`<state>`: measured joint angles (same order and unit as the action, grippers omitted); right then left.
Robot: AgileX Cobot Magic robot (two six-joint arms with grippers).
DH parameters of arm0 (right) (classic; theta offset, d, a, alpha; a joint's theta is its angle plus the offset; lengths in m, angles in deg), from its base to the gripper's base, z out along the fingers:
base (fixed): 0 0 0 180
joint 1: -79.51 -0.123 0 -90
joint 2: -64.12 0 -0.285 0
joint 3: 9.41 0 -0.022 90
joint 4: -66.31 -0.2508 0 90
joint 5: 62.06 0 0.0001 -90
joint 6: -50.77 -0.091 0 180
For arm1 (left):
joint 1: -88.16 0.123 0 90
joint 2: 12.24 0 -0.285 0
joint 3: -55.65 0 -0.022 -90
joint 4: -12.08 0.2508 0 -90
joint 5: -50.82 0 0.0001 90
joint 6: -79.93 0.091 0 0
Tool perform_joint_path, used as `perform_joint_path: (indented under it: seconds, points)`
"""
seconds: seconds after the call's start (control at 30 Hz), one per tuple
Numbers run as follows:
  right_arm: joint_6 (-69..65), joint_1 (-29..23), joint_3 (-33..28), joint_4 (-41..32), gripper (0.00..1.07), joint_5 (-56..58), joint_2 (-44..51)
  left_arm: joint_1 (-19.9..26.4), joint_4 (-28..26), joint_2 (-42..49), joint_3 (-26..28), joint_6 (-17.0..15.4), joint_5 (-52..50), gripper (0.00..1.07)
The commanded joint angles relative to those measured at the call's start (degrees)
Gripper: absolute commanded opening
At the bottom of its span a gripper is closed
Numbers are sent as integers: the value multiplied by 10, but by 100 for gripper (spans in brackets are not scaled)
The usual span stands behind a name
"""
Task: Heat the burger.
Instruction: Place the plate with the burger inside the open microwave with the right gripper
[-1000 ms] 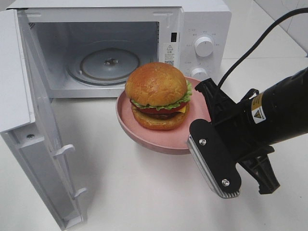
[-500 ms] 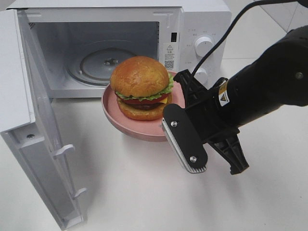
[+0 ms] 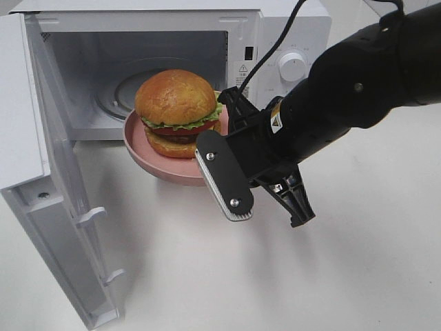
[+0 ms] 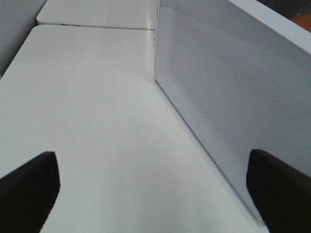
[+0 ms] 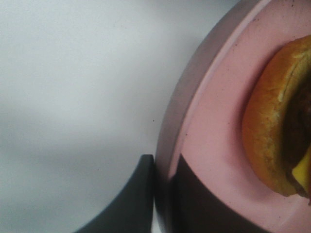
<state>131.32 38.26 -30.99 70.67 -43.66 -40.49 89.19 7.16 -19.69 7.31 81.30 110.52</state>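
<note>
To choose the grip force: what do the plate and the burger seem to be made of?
The plate: probably matte pink plastic or ceramic; even colour, dull sheen, thick rim. The burger: likely a plastic model; the bun is glossy and uniform, though real food cannot be excluded.

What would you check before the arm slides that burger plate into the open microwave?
1. The microwave door is swung wide: ok.
2. The right tool is shut on the rim of the pink plate: ok.
3. The burger stands upright inside the plate's rim: ok.
4. The glass turntable is free to take the plate: ok.
5. The left tool is open and off to the side, by the door's outer face, away from the plate: ok.
</note>
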Motion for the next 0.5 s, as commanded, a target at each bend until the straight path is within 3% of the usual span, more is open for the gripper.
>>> perform_joint_path:
  seconds: [0.03,0.5]
  points:
    - [-15,-2,30,3,0,-36,-12,1,-5,11,-1,0,-3,100]
    - [-30,-1,103,30,0,-34,-83,1,-5,11,-1,0,-3,100]
